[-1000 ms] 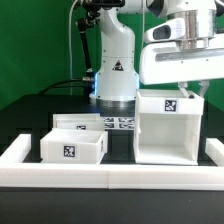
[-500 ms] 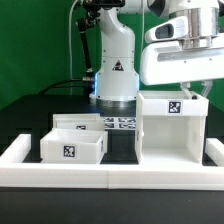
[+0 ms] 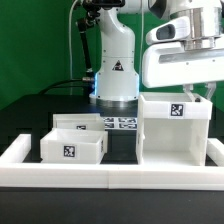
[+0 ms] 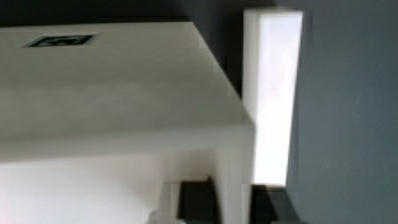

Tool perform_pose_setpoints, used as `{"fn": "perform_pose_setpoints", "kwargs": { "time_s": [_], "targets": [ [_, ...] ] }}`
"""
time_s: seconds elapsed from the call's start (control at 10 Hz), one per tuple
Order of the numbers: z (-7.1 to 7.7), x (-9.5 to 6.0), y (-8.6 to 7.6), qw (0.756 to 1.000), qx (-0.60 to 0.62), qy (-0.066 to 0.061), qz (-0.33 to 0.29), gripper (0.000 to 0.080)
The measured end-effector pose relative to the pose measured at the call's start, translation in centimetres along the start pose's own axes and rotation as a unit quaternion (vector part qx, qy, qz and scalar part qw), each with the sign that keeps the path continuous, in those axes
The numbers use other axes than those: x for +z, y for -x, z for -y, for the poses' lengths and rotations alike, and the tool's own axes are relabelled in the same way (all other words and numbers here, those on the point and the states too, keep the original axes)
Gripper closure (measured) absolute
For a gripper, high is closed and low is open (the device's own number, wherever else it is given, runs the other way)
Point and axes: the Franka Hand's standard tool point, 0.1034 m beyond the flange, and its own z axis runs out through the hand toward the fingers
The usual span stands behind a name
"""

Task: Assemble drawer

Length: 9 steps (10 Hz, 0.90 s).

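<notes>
Barely started, I'd say: the box shell (image 3: 172,135) stood on the worktop (image 3: 28,112) with the front tray (image 3: 72,148) and back tray (image 3: 80,123) sitting outside it, neither slotted in. The hand (image 3: 198,90) hung at the shell's top corner, clenched on the rim.

A plain green wall (image 3: 35,40) stands behind, evenly lit. The black surface (image 3: 25,115) is edged at the front and both sides by a low white rail (image 3: 110,176). The marker board (image 3: 121,123) lies flat near its middle; a black cable (image 3: 65,85) trails along the back, on the exterior view's left.
</notes>
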Motion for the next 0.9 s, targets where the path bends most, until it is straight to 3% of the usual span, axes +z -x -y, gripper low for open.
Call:
{"fn": "perform_pose_setpoints", "kwargs": {
  "time_s": [0.3, 0.9],
  "targets": [
    [-0.3, -0.1, -0.5, 1.0, -0.002, 0.001, -0.003, 0.0758],
    [-0.7, 0.0, -1.9, 0.982, 0.185, -0.002, -0.023, 0.0757]
  ]
}}
